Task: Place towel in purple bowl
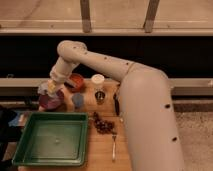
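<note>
The purple bowl (51,101) sits on the wooden table at the back left, just behind the green tray. My gripper (49,88) hangs directly over the bowl's left side, with the arm reaching in from the right. It is shut on a pale grey-blue towel (44,89), which is bunched at the fingers just above the bowl's rim. I cannot tell whether the towel touches the bowl.
A green tray (52,139) fills the front left. An orange-red bowl (76,82), a blue object (78,100), a white cup (98,80) and a small metal cup (100,96) stand to the right of the purple bowl. A dark cluster (103,125) and a fork (114,145) lie nearer.
</note>
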You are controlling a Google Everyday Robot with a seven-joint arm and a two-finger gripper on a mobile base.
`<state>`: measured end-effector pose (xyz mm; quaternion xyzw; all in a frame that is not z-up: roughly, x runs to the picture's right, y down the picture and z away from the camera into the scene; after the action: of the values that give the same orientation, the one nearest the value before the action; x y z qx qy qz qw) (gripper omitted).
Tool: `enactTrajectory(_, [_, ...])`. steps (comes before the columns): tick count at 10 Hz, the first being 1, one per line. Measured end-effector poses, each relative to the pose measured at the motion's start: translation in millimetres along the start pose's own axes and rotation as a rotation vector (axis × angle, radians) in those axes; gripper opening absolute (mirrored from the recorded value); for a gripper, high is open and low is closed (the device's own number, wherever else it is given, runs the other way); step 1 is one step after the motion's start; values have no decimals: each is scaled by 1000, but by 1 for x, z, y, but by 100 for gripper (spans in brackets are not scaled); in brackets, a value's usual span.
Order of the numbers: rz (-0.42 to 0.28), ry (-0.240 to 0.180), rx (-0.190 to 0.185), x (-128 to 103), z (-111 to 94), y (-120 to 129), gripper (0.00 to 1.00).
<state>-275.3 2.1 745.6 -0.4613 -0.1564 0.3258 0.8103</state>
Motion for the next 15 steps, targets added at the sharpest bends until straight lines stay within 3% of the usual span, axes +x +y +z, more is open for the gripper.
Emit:
enactTrajectory(1, [-19, 25, -13, -6, 18, 8, 0])
enactTrajectory(3, [-10, 63, -9, -2, 35, -3, 2])
enactTrajectory(6, [33, 67, -5, -2, 54, -34, 28])
enactTrajectory(9, [56, 37, -20, -28, 55, -45, 58])
enactTrajectory(12, [78, 31, -32, -34, 51, -54, 62])
enactTrajectory(15, [50, 47, 6, -14, 39, -53, 62])
